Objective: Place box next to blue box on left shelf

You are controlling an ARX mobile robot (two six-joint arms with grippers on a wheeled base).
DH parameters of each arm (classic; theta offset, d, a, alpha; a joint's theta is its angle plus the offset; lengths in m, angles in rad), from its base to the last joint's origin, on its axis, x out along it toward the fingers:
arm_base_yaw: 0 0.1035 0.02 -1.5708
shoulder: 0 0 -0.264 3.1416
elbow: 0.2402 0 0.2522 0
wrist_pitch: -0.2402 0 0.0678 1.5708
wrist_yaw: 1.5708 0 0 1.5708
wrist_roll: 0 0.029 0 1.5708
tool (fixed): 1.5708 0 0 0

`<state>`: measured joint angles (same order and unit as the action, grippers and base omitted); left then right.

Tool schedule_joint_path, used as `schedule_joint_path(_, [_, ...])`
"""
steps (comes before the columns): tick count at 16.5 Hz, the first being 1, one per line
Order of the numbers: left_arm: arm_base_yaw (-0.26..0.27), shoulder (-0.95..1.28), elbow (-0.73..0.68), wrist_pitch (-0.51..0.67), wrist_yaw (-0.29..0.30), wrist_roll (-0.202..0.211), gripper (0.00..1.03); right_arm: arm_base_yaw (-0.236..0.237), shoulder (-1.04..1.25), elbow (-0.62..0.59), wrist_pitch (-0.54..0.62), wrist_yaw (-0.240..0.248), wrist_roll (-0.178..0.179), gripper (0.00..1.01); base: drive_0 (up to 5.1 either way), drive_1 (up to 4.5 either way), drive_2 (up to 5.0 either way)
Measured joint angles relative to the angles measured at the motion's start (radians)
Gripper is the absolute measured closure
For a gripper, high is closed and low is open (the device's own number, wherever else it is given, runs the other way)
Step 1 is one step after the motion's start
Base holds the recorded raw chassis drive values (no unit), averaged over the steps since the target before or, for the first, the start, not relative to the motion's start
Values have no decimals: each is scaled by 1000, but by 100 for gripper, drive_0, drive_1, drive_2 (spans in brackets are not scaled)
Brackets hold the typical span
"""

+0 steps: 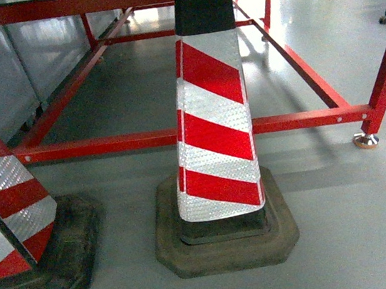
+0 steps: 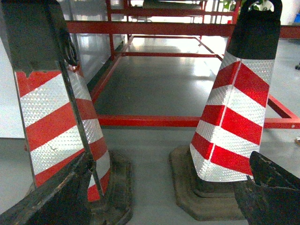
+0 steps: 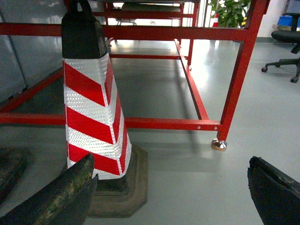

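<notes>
Currently, neither the box nor the left shelf appears in any view. The head view looks down at a grey floor [image 1: 350,237], where a red-and-white striped traffic cone [image 1: 213,127] stands upright on a dark octagonal base, centre frame. A second cone [image 1: 4,207] stands at the left edge, tilted in the picture, only partly visible. Behind both cones runs the lower rail of a red metal frame [image 1: 107,145]; its right leg ends in a round levelling foot [image 1: 366,140] resting on the floor.

Left end effector [image 2: 159,197]: two dark, worn fingers [image 2: 56,201] enter the left wrist view at the bottom corners, spread wide apart, gripping nothing. The cones stand beyond them, one on each side.

Right end effector [image 3: 173,192]: its fingers [image 3: 61,197] are likewise spread wide with nothing between them. One cone stands beyond the left finger. An office chair [image 3: 288,42] and a green plant [image 3: 229,11] are visible far behind the frame.
</notes>
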<state>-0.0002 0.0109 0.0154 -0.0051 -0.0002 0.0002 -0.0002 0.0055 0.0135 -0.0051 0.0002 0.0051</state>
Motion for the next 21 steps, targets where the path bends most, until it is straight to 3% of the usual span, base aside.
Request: schedule_joint_path(21, [0, 0, 0, -1, 0, 0, 5, 0, 0, 0, -1, 0, 0, 3, 0, 0, 0])
